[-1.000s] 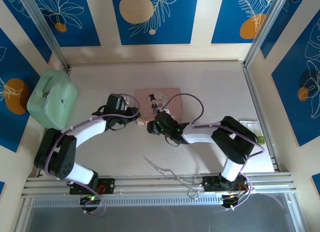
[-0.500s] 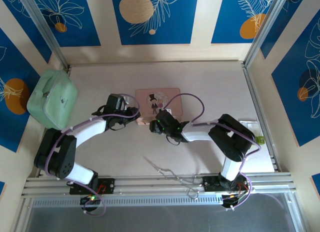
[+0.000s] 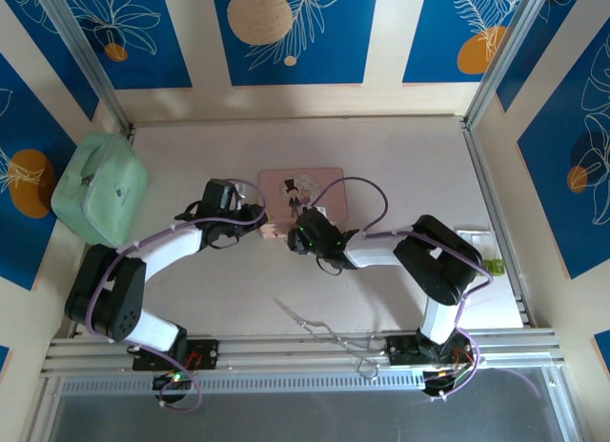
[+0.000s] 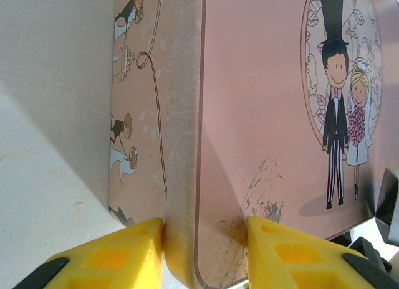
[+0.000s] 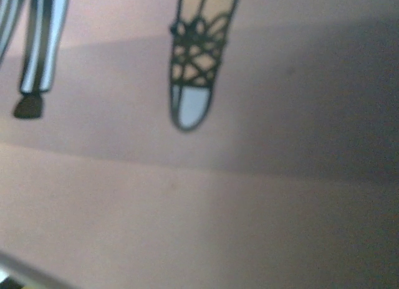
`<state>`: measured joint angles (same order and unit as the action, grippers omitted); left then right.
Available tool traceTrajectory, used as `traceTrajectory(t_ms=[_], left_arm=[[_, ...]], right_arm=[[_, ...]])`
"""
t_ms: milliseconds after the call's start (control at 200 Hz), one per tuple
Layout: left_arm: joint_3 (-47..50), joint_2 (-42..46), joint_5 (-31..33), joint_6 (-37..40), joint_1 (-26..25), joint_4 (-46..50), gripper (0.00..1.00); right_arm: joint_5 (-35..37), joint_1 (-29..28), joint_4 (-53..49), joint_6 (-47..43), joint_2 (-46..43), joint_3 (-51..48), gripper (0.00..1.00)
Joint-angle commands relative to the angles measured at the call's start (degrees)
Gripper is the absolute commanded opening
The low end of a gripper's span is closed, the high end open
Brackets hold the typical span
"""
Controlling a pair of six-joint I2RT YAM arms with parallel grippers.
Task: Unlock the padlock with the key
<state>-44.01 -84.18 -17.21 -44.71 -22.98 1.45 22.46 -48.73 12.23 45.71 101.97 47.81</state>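
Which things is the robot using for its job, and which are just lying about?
In the job: pink rectangular tin with cartoon wedding couple, clamped by left gripper; right gripper close by.
Lying about: mint-green soft case; long thin metal wire tool.

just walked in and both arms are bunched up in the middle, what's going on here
The left gripper is clamped on the near edge of the pink tin, its yellow fingers on either side of the rim. The right gripper is right beside it at the same edge, its camera close over the lid; whether its jaws are open or shut can't be told. A green case sits at the far left, and a thin wire tool lies near the arm bases.
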Motion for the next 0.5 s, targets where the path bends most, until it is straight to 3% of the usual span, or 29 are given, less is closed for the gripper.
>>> traceTrajectory(t_ms=[0,495], left_arm=[[1.65,-1.07,-1.33,0.76,0.31,2.48,0.36],[1.56,-0.98,-0.81,0.90,0.66,2.99,0.36]], right_arm=[[0.17,-0.04,-1.12,-0.36,0.77,1.52,0.35],[0.47,-0.40,-4.54,1.54,-1.69,0.47,0.25]])
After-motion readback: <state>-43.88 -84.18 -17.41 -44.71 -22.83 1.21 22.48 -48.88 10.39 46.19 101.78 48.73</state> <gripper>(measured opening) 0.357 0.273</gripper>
